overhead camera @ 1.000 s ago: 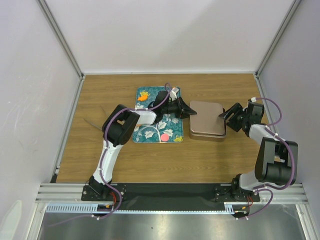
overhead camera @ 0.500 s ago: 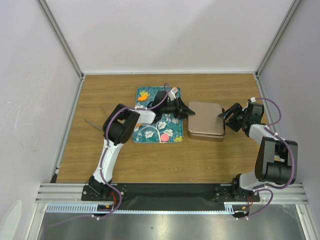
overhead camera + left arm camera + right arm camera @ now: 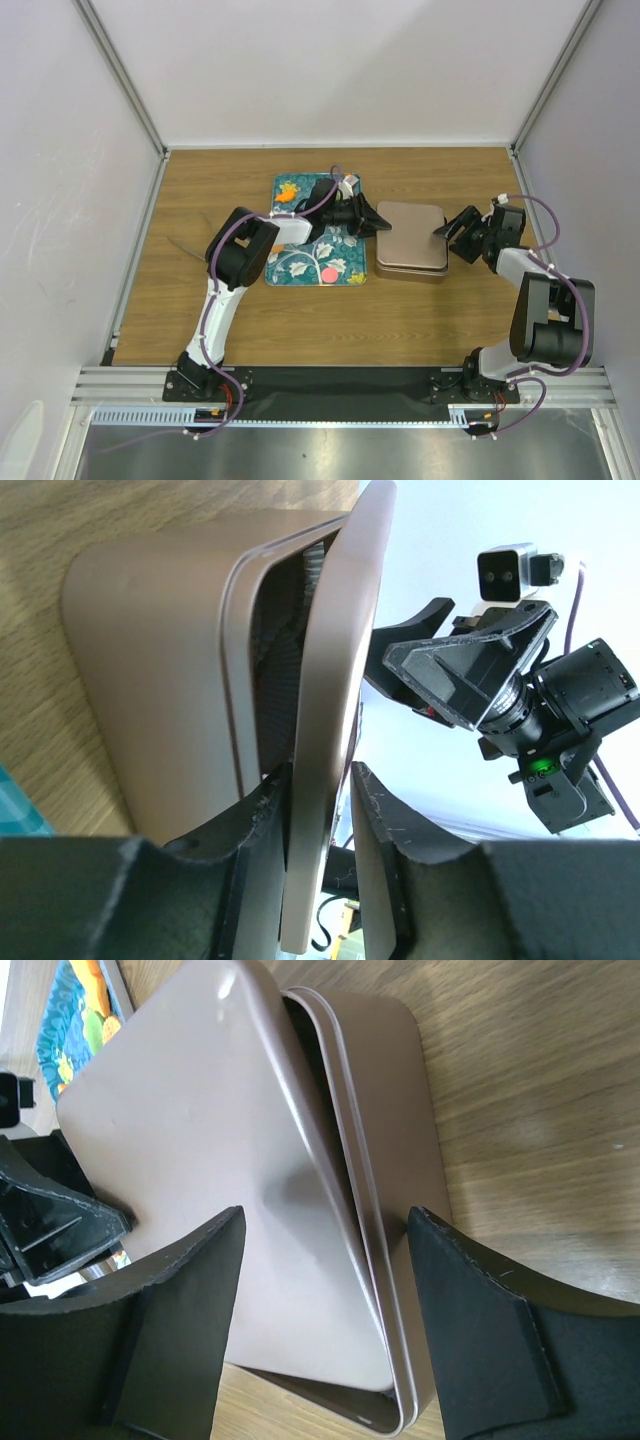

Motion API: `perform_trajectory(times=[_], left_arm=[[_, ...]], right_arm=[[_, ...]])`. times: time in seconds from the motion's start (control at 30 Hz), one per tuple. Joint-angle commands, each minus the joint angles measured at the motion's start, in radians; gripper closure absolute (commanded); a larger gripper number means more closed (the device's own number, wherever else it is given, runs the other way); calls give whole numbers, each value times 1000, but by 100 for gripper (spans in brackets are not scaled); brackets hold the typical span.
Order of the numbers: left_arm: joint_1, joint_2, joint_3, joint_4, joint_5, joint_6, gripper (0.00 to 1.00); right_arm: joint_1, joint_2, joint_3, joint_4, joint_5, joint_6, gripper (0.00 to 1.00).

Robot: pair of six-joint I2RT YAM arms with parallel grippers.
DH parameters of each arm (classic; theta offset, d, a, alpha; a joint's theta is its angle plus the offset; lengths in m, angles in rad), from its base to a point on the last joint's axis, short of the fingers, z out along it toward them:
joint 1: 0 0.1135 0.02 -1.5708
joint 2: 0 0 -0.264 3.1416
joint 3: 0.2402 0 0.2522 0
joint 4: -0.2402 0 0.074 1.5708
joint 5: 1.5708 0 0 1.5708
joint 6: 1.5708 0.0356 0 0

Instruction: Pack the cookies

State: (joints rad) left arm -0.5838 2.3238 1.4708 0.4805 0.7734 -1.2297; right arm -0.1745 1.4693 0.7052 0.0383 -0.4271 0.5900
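Observation:
A pink cookie lies on the teal patterned tray near its front edge; orange cookies also show on the tray. The rose-gold tin stands to the right of the tray with its lid on top. My left gripper is shut on the lid's left edge, which is raised off the tin base. My right gripper is part shut, its jaws gripping the right end of the lid and tin.
The wooden table is enclosed by white walls on three sides. The tray's pattern has a yellow printed flower at its far left corner. My left arm reaches across the tray's far half.
The tin and lid have shifted slightly left with my left gripper. My right gripper has followed a little to the left.

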Motion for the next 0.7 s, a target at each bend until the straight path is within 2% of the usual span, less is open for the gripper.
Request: perform_trajectory(times=[0.0, 0.43, 0.67], left_arm=[[4, 26, 34, -100, -2, 75, 63], [13, 28, 48, -169, -16, 144, 52], [36, -30, 11, -146, 0, 154, 54]], right_arm=[[26, 16, 19, 34, -44, -15, 28], [33, 32, 34, 20, -36, -30, 28], [33, 43, 34, 23, -29, -28, 29]])
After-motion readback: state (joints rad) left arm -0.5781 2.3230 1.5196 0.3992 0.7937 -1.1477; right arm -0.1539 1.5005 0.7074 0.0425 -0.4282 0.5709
